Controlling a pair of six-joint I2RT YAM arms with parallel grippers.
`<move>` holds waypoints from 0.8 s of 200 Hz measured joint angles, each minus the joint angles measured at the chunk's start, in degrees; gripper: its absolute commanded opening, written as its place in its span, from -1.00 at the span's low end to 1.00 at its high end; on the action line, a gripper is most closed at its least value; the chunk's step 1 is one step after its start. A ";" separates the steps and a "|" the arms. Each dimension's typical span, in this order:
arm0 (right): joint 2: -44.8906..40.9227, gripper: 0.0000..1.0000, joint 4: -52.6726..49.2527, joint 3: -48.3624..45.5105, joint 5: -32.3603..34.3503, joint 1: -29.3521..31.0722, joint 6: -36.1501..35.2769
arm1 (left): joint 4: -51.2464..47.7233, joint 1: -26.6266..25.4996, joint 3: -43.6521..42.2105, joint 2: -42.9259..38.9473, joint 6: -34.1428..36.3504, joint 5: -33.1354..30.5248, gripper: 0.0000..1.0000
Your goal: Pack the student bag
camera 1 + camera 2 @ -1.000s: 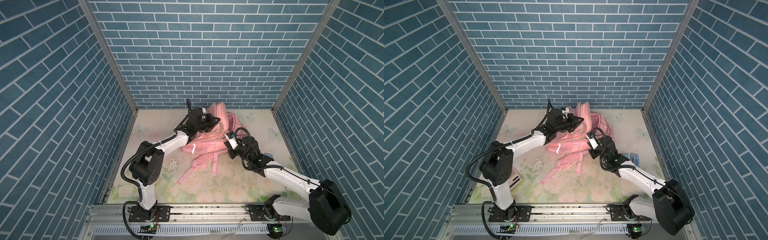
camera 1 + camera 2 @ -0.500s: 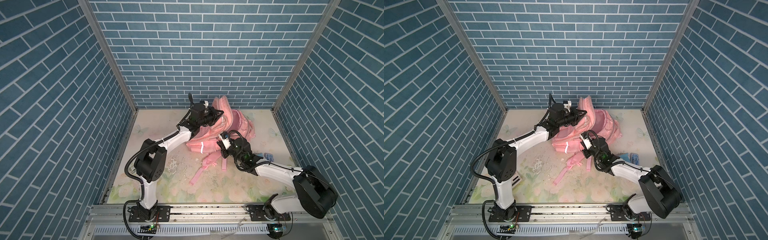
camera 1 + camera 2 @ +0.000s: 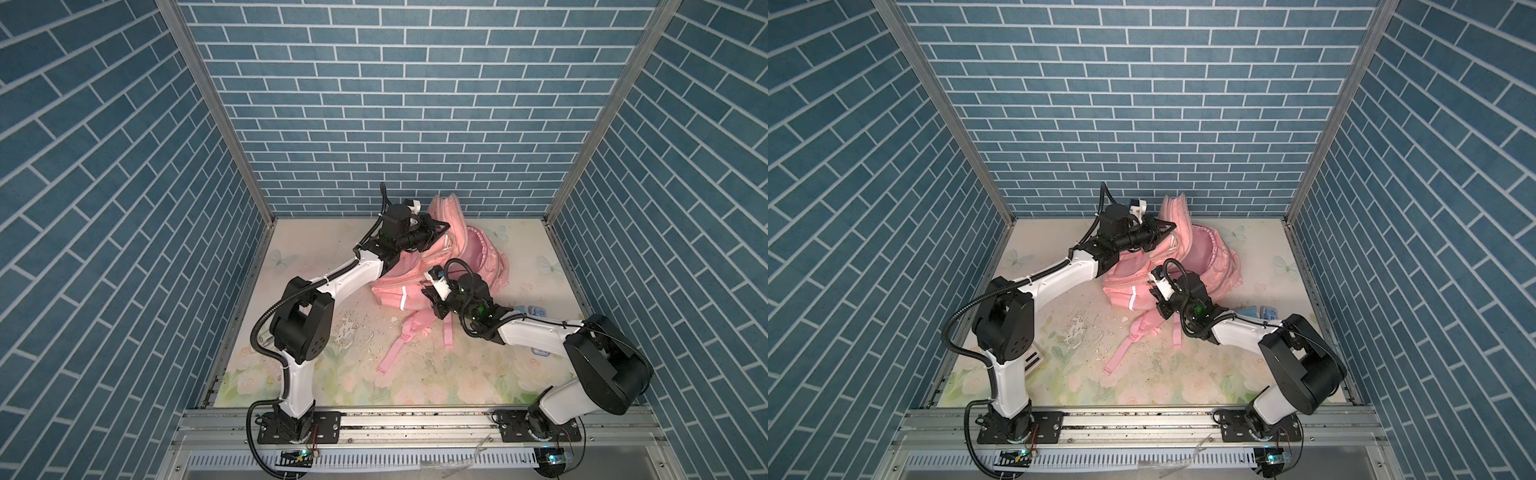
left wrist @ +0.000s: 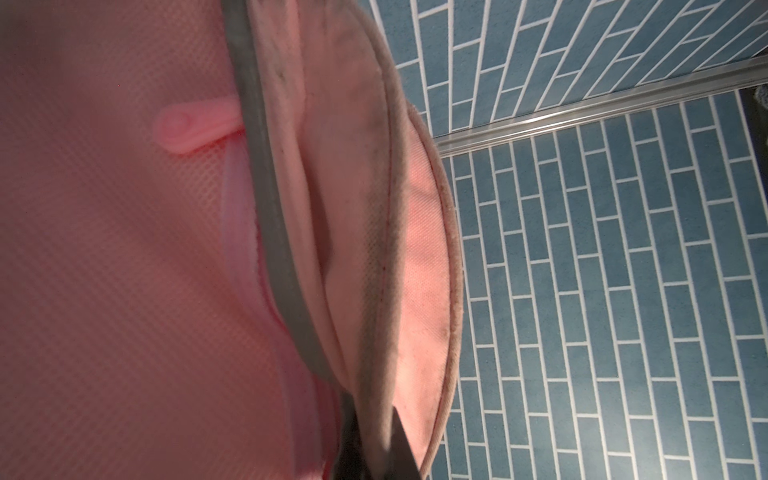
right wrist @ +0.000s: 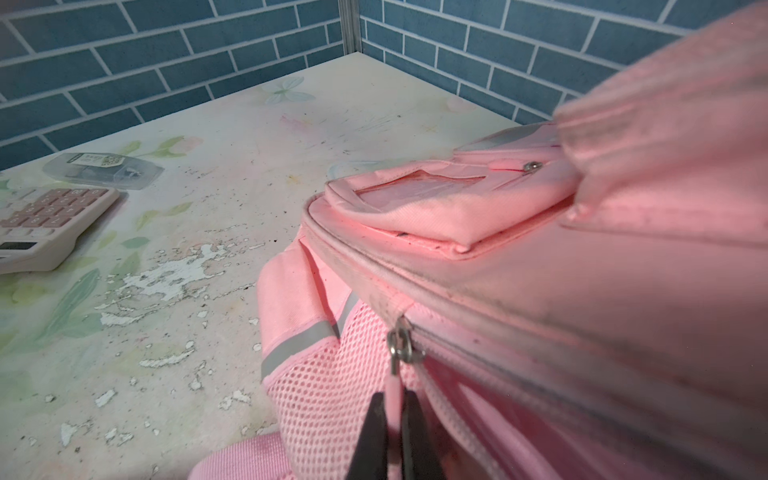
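— Bag (image 3: pixel 478 257) first: where does it sit?

— Toward the back of the desk (image 3: pixel 353 374), about midway across and close to the rear wall. Both top views show the bag (image 3: pixel 1208 257) slumped, pink all over, its main opening gaping and one flap lifted upright.

— Who lifts that flap?

— My left gripper (image 3: pixel 444 226). It is clamped on the flap's bound rim; from the left wrist I see the fabric edge pinched between my dark fingers (image 4: pixel 401 449).

— And your right gripper (image 3: pixel 431 297)?

— Low at the bag's near side, closed together on the pink pull tab (image 5: pixel 393 390) of a zip. The metal slider (image 5: pixel 401 345) sits just beyond my fingertips, at the end of the zip line, beside a mesh pocket (image 5: pixel 324 395) crossed by a grey reflective strip (image 5: pixel 299 347).

— Anything else on the bag?

— A clear window pocket (image 5: pixel 415 187) on the front, and pink straps (image 3: pixel 394 349) trailing over the desk toward my bases.

— Around it?

— A calculator (image 5: pixel 50 224) with pink keys and a clear plastic case (image 5: pixel 104 166) just beside it lie well apart from the bag, on my left side. A small blue item (image 3: pixel 538 311), too small to identify, lies beside my right arm. The desk's floral cover is flaked white near the straps.
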 measured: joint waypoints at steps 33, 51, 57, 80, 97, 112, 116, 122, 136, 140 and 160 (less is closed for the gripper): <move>0.70 -0.64 -1.42 0.42 -1.25 0.04 0.15 | -3.76 0.76 0.00 -0.39 4.42 2.03 -1.00; -0.87 -0.42 -4.50 0.39 -1.55 0.50 0.79 | -9.46 1.92 0.04 -2.03 10.03 2.82 -1.00; -2.05 -0.35 -5.79 0.39 -1.66 0.76 0.98 | -12.04 2.56 0.04 -2.95 12.55 2.89 -1.00; -8.83 -0.19 -10.58 0.39 -1.07 1.07 1.49 | -21.81 5.49 0.24 -6.64 21.81 2.54 -1.00; -14.47 -0.09 -13.81 0.42 0.09 1.09 1.68 | -29.05 8.02 1.14 -8.57 28.81 2.03 -1.00; -18.34 -0.02 -17.75 0.72 1.29 0.22 2.60 | -35.17 9.77 2.62 -8.92 35.01 1.46 -1.00; -19.08 0.02 -18.82 0.85 1.49 -0.15 2.93 | -37.07 10.14 3.21 -8.85 36.81 1.25 -1.00; -20.00 0.05 -20.33 0.94 1.75 -0.90 3.19 | -39.71 10.56 4.11 -8.61 39.32 0.79 -1.00; -21.99 0.11 -23.71 1.05 2.49 -3.61 4.55 | -45.88 10.99 7.04 -7.58 44.96 -0.28 -1.00; -22.51 0.12 -24.72 1.05 2.69 -4.70 5.07 | -47.80 11.10 8.24 -6.95 46.77 -0.70 -1.00; -23.87 0.15 -28.79 1.42 3.30 -10.23 7.30 | -55.32 11.13 13.66 -3.89 53.53 -1.88 -1.00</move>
